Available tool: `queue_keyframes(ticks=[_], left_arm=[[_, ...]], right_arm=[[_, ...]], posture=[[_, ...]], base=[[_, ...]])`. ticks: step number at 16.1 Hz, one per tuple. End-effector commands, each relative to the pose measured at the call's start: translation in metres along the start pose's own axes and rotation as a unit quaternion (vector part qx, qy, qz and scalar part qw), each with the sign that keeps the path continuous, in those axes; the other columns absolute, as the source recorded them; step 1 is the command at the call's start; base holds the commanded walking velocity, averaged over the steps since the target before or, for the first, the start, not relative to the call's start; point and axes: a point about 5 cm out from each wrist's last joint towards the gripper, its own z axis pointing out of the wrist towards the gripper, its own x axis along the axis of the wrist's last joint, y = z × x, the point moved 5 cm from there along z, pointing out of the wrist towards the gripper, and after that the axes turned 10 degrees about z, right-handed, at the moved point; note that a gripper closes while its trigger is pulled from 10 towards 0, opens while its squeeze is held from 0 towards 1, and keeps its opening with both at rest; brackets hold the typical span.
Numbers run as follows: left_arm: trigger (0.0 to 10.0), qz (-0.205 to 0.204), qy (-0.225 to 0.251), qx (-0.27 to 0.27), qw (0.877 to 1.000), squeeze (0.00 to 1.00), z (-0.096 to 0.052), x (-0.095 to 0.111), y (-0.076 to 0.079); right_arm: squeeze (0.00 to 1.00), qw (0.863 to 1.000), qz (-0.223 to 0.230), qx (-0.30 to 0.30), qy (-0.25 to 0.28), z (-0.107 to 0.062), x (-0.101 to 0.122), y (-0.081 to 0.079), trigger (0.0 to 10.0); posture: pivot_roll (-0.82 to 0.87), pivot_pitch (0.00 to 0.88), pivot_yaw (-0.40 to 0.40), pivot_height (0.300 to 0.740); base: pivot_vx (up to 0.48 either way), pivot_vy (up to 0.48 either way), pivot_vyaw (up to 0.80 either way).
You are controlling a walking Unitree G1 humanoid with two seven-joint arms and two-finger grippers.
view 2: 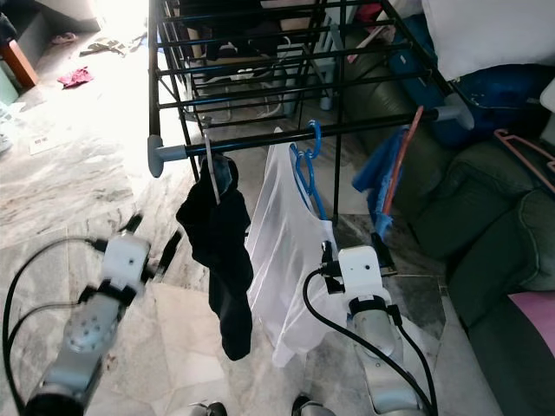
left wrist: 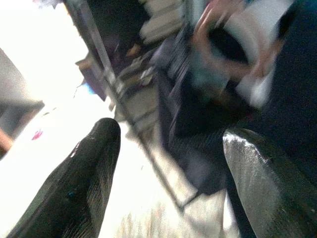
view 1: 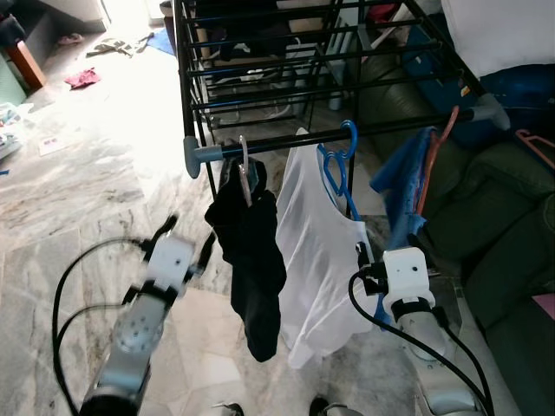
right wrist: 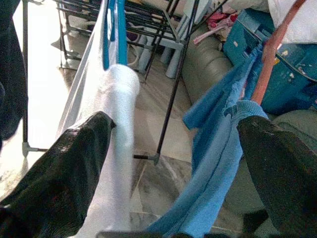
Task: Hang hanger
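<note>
A black metal drying rack (view 1: 260,61) stands on a pale marble floor (view 1: 78,199), and its front rail (view 1: 347,132) serves as the landmark here. Three garments hang from that rail. Toward its left end, a dark garment (view 1: 251,260) hangs on a grey hanger (view 1: 246,178). Near the rail's middle, a blue hanger (view 1: 336,169) is hooked over the bar and carries a white shirt (view 1: 316,260). Further right along the rail, an orange hanger (view 1: 434,156) holds a blue garment (view 1: 401,186).

The right pincer (right wrist: 173,163) is raised below the rail, between the white shirt and the blue garment; its two black fingers (right wrist: 64,173) are spread wide and grip nothing. The left pincer (left wrist: 168,183) is held low, below and left of the rail's left end, near the dark garment; its fingers are also parted and empty. A dark green sofa (view 1: 512,251) sits to the right of the rail.
</note>
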Motion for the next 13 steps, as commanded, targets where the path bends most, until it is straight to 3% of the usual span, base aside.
queue_keyframes(ticks=[1,10,13], left_arm=[[10.0,0.008,-0.039,0.023,0.999,0.0,-0.006,-0.017,-0.007],[10.0,0.015,-0.055,0.035,0.998,0.0,0.001,-0.018,0.003],[10.0,0.015,-0.053,0.032,0.998,0.0,0.005,-0.016,0.005]], right_arm=[[0.0,1.0,0.008,0.004,-0.006,-0.001,-0.005,-0.004,10.0],[0.0,1.0,0.013,0.009,-0.005,0.001,-0.008,-0.008,10.0],[0.0,1.0,0.013,0.006,-0.005,0.0,-0.009,-0.006,10.0]], posture=[[0.06,0.161,0.007,0.74],[0.06,0.142,0.015,0.74],[0.05,0.142,0.02,0.74]], base=[[0.0,0.0,0.0],[0.0,0.0,0.0],[-0.263,0.0,0.0]])
